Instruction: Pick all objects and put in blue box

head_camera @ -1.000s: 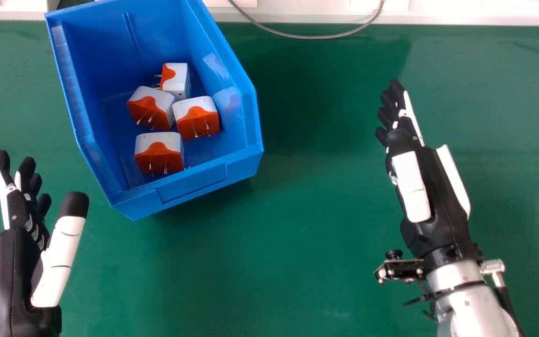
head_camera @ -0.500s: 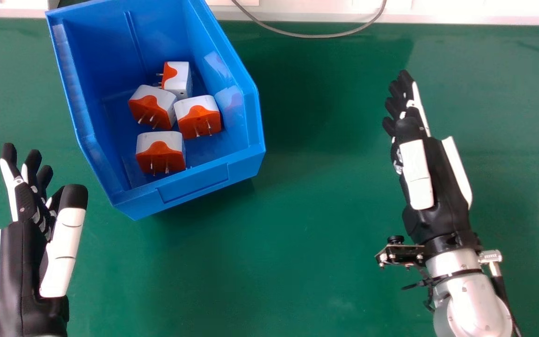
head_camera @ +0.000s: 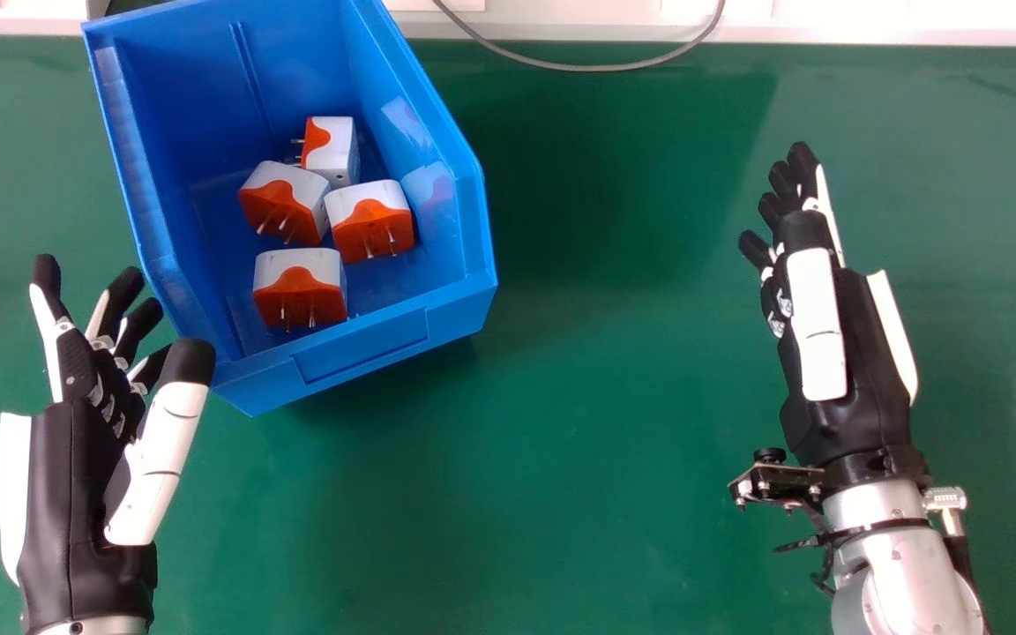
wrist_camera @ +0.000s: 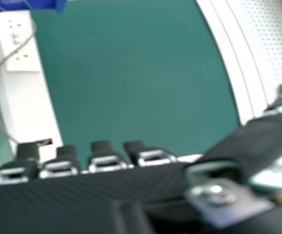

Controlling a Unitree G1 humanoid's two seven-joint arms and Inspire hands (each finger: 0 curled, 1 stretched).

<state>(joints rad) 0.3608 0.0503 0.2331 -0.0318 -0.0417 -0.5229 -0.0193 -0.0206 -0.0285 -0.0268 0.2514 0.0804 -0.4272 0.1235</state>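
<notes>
The fingers of my left hand (head_camera: 89, 467) are fanned out and relaxed, with the thumb (head_camera: 160, 450) held apart from them, nothing in the grasp. It sits beside the box (head_camera: 362, 348), by its near left corner, some tips overlapping the wall in the head view; whether they touch it I can't tell. My right hand (head_camera: 856, 344) is also released and holds nothing, its fingers straight, over the green table (head_camera: 596, 441) well apart from the box on the right.

The plugs (head_camera: 299, 287), four of them, are inside the box, bunched toward its near half. From the head view I get their prongs: the nearest plug and the one on the right point theirs toward me, the left one toward me too, and the farthest aims its own left. They look so blocky that I can't pick out a long axis (the box is easier, running from far left to near right).

The right hand view gives me other things: a white socket panel (wrist_camera: 20, 44) with a grey cable (wrist_camera: 5, 58) passing over it, and a perforated white panel (wrist_camera: 272, 36) past the table.
</notes>
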